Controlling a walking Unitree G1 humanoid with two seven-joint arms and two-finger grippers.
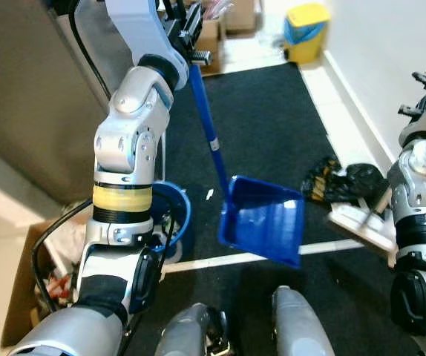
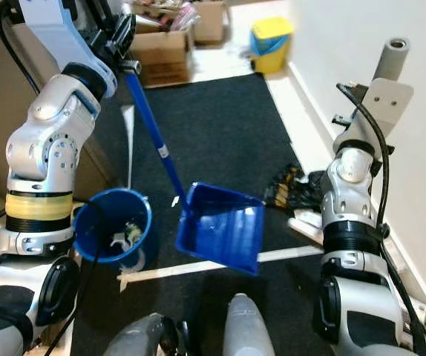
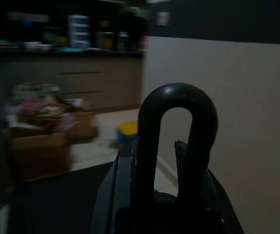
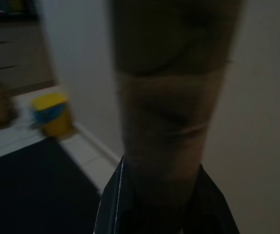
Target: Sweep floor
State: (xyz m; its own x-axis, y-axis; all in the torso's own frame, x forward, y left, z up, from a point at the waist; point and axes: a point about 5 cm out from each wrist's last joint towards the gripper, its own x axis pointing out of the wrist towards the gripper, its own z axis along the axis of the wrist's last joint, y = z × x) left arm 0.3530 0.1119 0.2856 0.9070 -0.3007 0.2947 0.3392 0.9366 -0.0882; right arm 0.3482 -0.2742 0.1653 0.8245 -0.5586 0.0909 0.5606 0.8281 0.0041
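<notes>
- The left gripper [image 2: 116,37], raised high at the far end of the silver left arm, has its black fingers pressed together around the top of the long blue handle [image 1: 205,119] of a blue plastic dustpan [image 1: 265,221]; in the left wrist view a black loop-shaped handle end [image 3: 177,146] rises between the fingers
- The dustpan hangs tilted from that handle above a black floor mat [image 1: 272,111], its open pan facing the robot; whether its lower edge touches the mat cannot be told
- A round blue bucket [image 2: 111,225] stands just beside the dustpan on the robot's left, with small pale scraps inside it
- A thin white strip of tape lies across the mat under the dustpan's near edge, running from beside the bucket towards the right arm
- The right gripper [image 4: 154,195] pinches a pale grey-brown cylindrical pole [image 2: 387,63] that stands upright close to the white wall [image 2: 361,44]; the right wrist view is blurred, the pole rising between the dark fingers
- A crumpled black plastic bag [image 1: 346,182] lies at the mat's right edge, near the right arm
- A yellow and blue bin [image 1: 306,31] sits on the pale tiled floor beyond the mat, beside the wall; brown cardboard boxes [image 2: 168,41] stand to its left
- Another open cardboard box [image 1: 27,297] with litter sits near the robot's left leg
</notes>
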